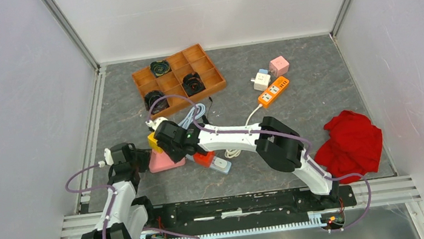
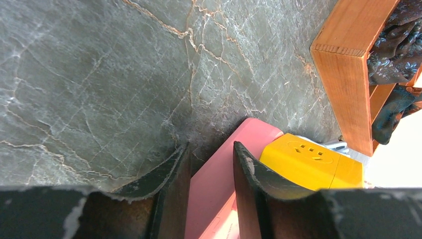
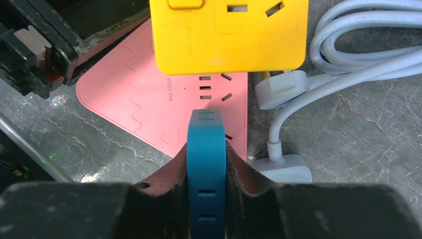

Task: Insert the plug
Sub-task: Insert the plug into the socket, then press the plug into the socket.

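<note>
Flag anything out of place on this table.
A crumpled red cloth lies heaped at the right of the table, apart from the orange power strip; it looks unrelated. Nothing appears spilled or broken.

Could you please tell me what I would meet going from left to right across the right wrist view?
The left gripper, pink power strip, blue plug between the right fingers, grey cable. The yellow socket cube spans several, so it is omitted.

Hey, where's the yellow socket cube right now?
Top view, left of centre: the yellow socket cube sits at the far end of the pink power strip, beside the grey cable coil.
</note>
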